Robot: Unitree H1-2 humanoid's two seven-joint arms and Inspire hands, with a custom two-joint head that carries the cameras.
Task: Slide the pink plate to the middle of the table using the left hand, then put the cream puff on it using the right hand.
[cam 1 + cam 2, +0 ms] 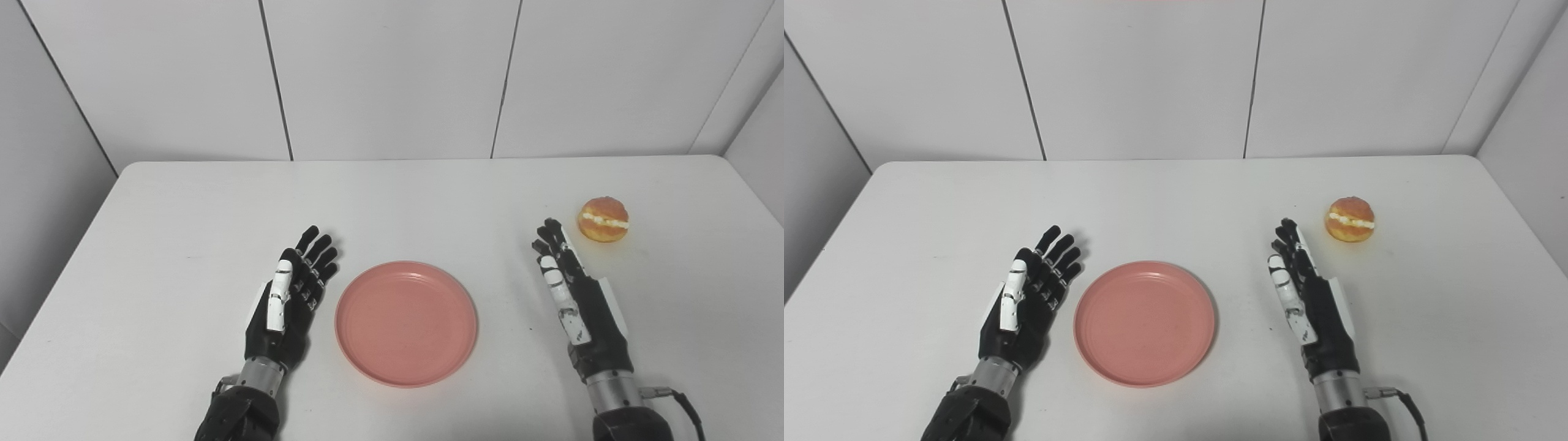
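Observation:
A round pink plate [406, 323] lies empty on the white table [184, 208], near the front middle. My left hand [290, 300] is open, fingers straight, just left of the plate with a small gap between them. A golden cream puff [603, 218] with a white cream band sits at the right. My right hand [572, 294] is open, edge-on, with its fingertips a little to the front left of the puff and apart from it. Both hands hold nothing.
White wall panels [392, 79] stand behind the table's far edge. A cable [680, 398] runs from my right wrist. The table's front edge is out of view.

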